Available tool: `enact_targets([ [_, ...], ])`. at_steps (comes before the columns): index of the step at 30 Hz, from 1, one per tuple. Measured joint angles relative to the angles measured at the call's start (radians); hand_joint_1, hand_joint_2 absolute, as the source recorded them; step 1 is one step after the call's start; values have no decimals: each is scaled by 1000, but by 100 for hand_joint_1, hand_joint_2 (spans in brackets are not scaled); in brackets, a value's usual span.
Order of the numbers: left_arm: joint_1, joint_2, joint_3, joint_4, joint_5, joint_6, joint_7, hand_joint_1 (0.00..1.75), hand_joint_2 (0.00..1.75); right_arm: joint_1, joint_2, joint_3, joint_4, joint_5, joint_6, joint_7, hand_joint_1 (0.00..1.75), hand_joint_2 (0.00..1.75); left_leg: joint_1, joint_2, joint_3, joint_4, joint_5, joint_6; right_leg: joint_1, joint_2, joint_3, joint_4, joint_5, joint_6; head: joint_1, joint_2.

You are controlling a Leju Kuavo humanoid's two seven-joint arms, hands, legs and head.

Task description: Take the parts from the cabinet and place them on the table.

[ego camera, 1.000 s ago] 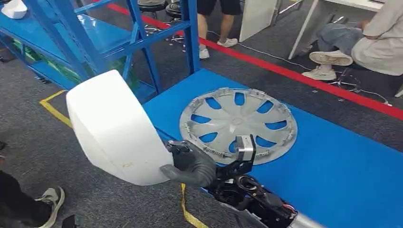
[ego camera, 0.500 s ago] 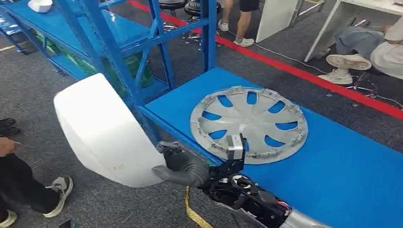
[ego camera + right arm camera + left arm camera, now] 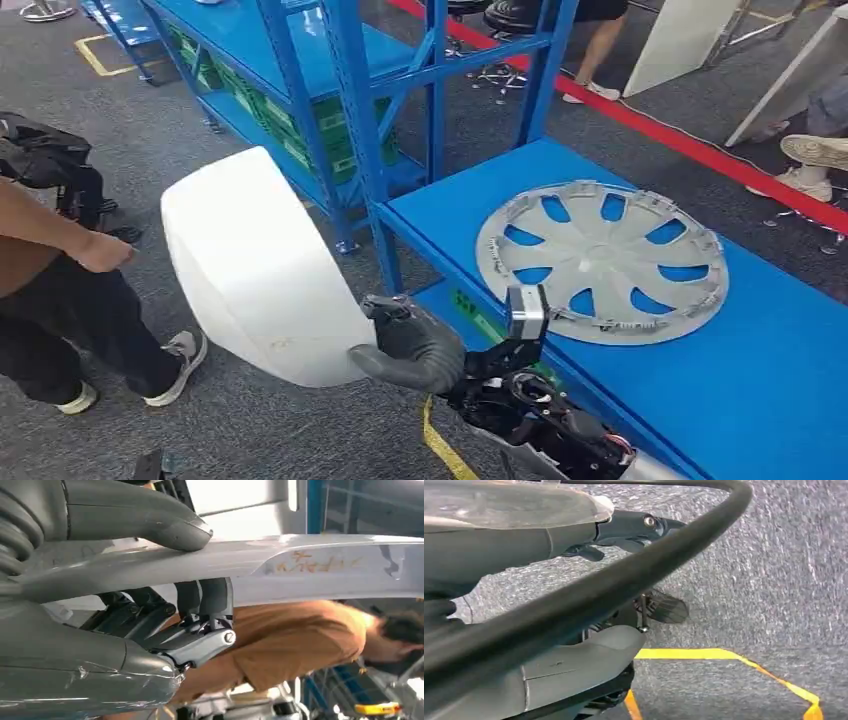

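My right hand (image 3: 410, 350) comes up from the lower right and grips the bottom edge of a large white curved panel (image 3: 255, 265), held upright over the carpet left of the blue table (image 3: 760, 380). In the right wrist view the thumb (image 3: 150, 517) presses on the panel's rim (image 3: 310, 562) with the dark fingers (image 3: 200, 600) on its other side. A silver hubcap (image 3: 600, 262) lies flat on the table. The blue cabinet (image 3: 330, 90) stands behind, green crates on its lower shelves. My left hand (image 3: 574, 665) hangs over the carpet, holding nothing.
A person in a brown top and black trousers (image 3: 60, 270) stands close on the left, one hand near the panel. Yellow floor tape (image 3: 440, 450) runs by the table's corner. A red floor line (image 3: 700, 150) and other people's shoes (image 3: 815, 150) lie beyond the table.
The camera has swung left, so table and cabinet shifted right in the picture and the person on the left came into view. My right hand keeps its hold on the white panel.
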Motion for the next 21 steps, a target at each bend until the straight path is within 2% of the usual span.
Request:
enact_targets([
  [1, 1, 0, 0, 0, 0, 0, 0, 0, 175, 0, 0, 0, 0, 0, 0, 0, 175, 175, 1, -5, -1, -1, 7, -7, 4, -7, -18, -4, 0, -1, 1, 0],
  [2, 2, 0, 0, 0, 0, 0, -1, 0, 175, 0, 0, 0, 0, 0, -1, 1, 175, 175, 3, -11, -1, -6, 15, -14, 7, -14, -18, -1, 2, -3, 2, 0],
  [3, 5, 2, 0, 0, 0, 0, -1, 0, 175, 0, 0, 0, -1, 0, -1, 1, 175, 175, -2, -20, -1, -12, 21, -22, 7, -20, -19, -6, 9, -10, 1, 0],
  [4, 7, 2, 0, 0, 0, 2, -1, 0, 175, -1, 0, 0, -2, 0, -1, 1, 175, 175, 2, -8, -6, -4, 16, -21, -6, -35, -19, -17, 24, -16, 0, 0],
  [5, 6, 1, 0, 0, 0, 2, -1, 0, 175, -1, 0, 0, -3, 0, -1, 1, 175, 175, 2, 24, -22, 31, -27, -24, -6, -44, -25, -19, 31, -23, -6, 0],
  [6, 3, 0, 0, 0, 0, 2, -2, 0, 175, 0, 0, 0, -5, 0, -2, 1, 175, 175, 3, 41, -49, 96, -83, -30, -6, -55, -32, -19, 35, -27, -16, 0],
  [7, 2, 0, 0, 0, 0, 2, -2, 0, 175, 2, 0, 0, -5, 0, -2, 2, 175, 175, 6, 50, -81, 182, -136, -37, -5, -66, -38, -19, 39, -27, -23, 0],
  [8, 2, 0, 0, 0, 0, 2, -2, 0, 175, 4, 0, 0, -5, 0, -2, 2, 175, 175, 8, 53, -109, 262, -169, -44, -5, -78, -44, -18, 42, -26, -24, 0],
  [9, 3, 0, 0, 0, 0, 5, -2, 0, 175, 7, 0, 0, -5, 0, -2, 2, 175, 175, 11, 54, -125, 317, -177, -50, -5, -90, -49, -17, 44, -24, -29, 0],
  [10, 5, 0, 0, 0, 0, 8, -2, 0, 175, 8, 0, 0, -5, 0, -2, 3, 175, 175, 14, 57, -117, 320, -165, -53, -5, -101, -52, -17, 45, -22, -33, 0],
  [11, 5, 0, 0, 0, 0, 8, -2, 0, 175, 8, 0, 0, -5, 0, -2, 3, 175, 175, 18, 63, -78, 270, -134, -56, -6, -113, -52, -17, 45, -21, -37, 0],
  [12, 5, 1, 0, 0, 0, 10, -2, 0, 175, 8, 0, 0, -5, 0, -2, 3, 175, 175, 21, 72, -21, 182, -98, -59, -6, -124, -49, -16, 44, -18, -42, 0],
  [13, 4, 2, 0, 0, 0, 9, -2, 0, 175, 7, 0, 0, -6, 0, -2, 3, 175, 175, 22, 89, 38, 85, -66, -58, -7, -133, -36, -15, 41, -14, -45, 0],
  [14, 4, 2, 0, 0, 1, 10, -3, 0, 175, 7, 0, 0, -8, 0, -2, 4, 175, 175, 21, 127, 75, 9, -64, -55, -3, -140, -39, -12, 37, -7, -48, 0],
  [15, 3, 3, 0, 0, 2, 10, -3, 0, 175, 6, 0, 0, -8, -3, -2, 5, 175, 175, 7, 128, 82, 6, -59, -41, 1, -147, -53, -9, 36, -1, -56, 0],
  [16, 5, 4, 0, 0, 3, 10, -4, 0, 175, 6, 0, 1, -8, -4, -2, 8, 175, 175, 6, 124, 75, 7, -60, -30, 3, -155, -47, -11, 35, 3, -42, 0],
  [17, 7, 5, 0, 0, 3, 10, -4, 0, 175, 5, 0, 1, -10, -5, -1, 8, 175, 175, 4, 116, 79, -2, -71, -20, 3, -160, -44, -10, 31, 10, -44, 0],
  [18, 8, 6, 0, 0, 6, 11, -4, 0, 175, 4, 0, 1, -10, -6, 0, 9, 175, 175, 4, 109, 75, -1, -71, -15, 5, -170, -32, -11, 30, 13, -42, 0],
  [19, 8, 6, 0, 0, 8, 11, -4, 0, 175, 3, 0, 1, -11, -6, 0, 9, 175, 175, 14, 101, 80, -8, -68, -6, 2, -162, -38, -9, 21, 18, -37, 0],
  [20, 8, 5, 0, 0, 10, 11, -4, 0, 175, 1, 0, 1, -11, -6, 0, 10, 175, 175, 13, 95, 80, -10, -67, -2, -3, -115, -51, 20, -2, 22, -34, 0],
  [21, 6, 6, 0, 0, 11, 11, -5, 0, 175, 0, 0, 1, -12, -6, 2, 9, 175, 175, 12, 91, 79, -10, -67, 8, -4, -83, -85, 94, -41, 24, -27, 0],
])
